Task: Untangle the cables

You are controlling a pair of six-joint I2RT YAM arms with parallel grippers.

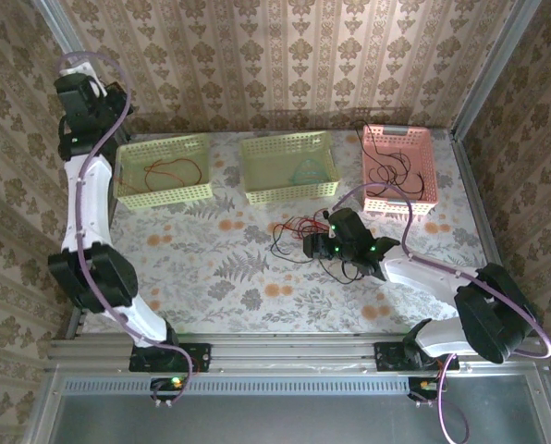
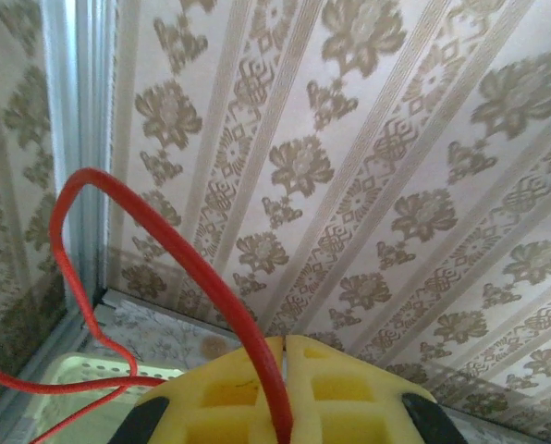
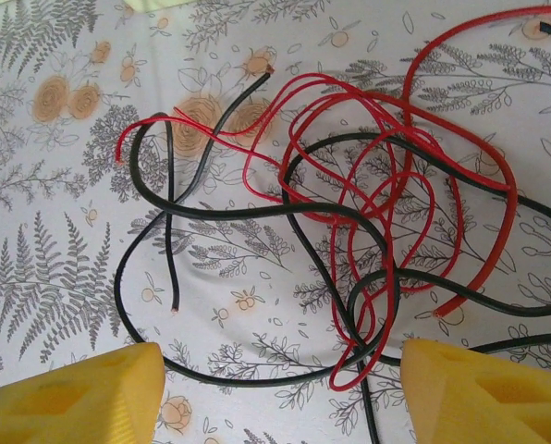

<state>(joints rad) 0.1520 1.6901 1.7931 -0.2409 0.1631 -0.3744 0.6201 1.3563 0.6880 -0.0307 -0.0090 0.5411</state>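
Cables [image 3: 349, 217], red and black, are lying tangled just below the right gripper [image 3: 275, 393], its jaws spread wide, while the left gripper [image 2: 285, 398] is clamping one red cable [image 2: 165, 240] looping ahead of it, the separating step probably calling next for closing on a single strand.

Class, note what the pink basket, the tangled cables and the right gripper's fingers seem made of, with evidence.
Pink basket: likely moulded plastic, matte, perforated lattice walls.
Cables: smooth, glossy red and black insulation, probably plastic or rubber, bending freely.
Right gripper fingers: matte yellow plastic, possibly printed, with hollow cells.
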